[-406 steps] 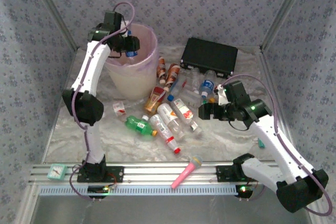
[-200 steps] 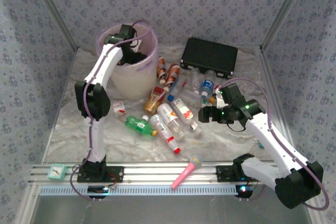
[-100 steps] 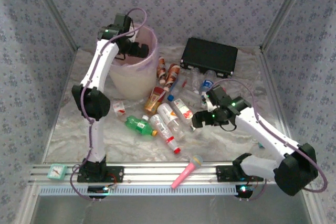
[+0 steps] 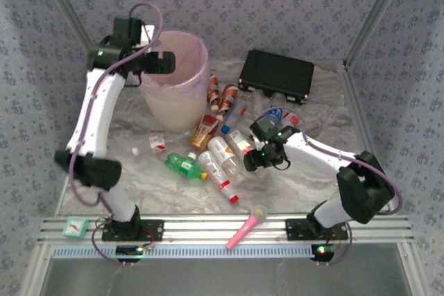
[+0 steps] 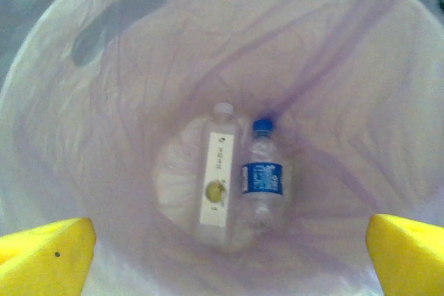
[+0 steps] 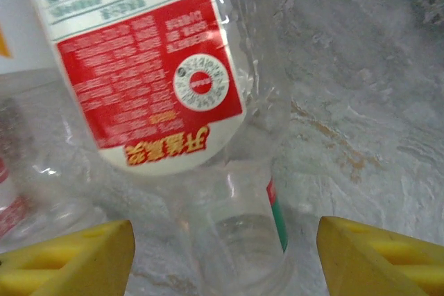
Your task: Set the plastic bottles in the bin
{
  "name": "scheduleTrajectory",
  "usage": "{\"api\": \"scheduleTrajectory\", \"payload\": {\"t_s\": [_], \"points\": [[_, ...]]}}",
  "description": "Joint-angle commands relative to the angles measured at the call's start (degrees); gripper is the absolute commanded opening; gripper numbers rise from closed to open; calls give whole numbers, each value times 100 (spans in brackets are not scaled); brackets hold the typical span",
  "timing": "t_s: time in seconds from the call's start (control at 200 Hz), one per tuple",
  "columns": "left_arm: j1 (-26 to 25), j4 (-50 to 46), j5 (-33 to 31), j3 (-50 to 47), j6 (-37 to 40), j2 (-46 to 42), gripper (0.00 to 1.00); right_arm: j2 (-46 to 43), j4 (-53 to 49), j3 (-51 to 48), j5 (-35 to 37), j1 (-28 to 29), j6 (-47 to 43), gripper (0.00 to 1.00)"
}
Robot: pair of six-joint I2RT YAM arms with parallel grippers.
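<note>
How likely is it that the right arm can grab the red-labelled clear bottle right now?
Probably yes: the right arm has its jaws open on either side of the red-labelled clear bottle, with nothing between them and it.

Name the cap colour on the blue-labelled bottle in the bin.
The cap is blue; left wrist view.

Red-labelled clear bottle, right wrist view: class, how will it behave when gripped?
Probably light: the bottle looks empty, see-through. Its thin crinkled wall may buckle when squeezed. Round and lying flat, it could roll if nudged.
</note>
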Motion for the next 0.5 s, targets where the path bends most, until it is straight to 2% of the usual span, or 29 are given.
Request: {"api": "scheduleTrajectory", "payload": {"t_s": [0.0,0.265,0.385,0.5], "points": [[-24,823,540,-1115,-629,-1189,100,239,208,-166,117,34,-53,72],[-34,1618,1714,-3416,-1798,-3123,100,648,557,-298,169,-17,-219,63],[-54,2055,2003,-3948,-2374,-3464,100,641,579,-333,196,-17,-255,62],[-180,2582,2244,-4273,-2791,-3551,100,597,515,-267,258,-8,-294,53]]}}
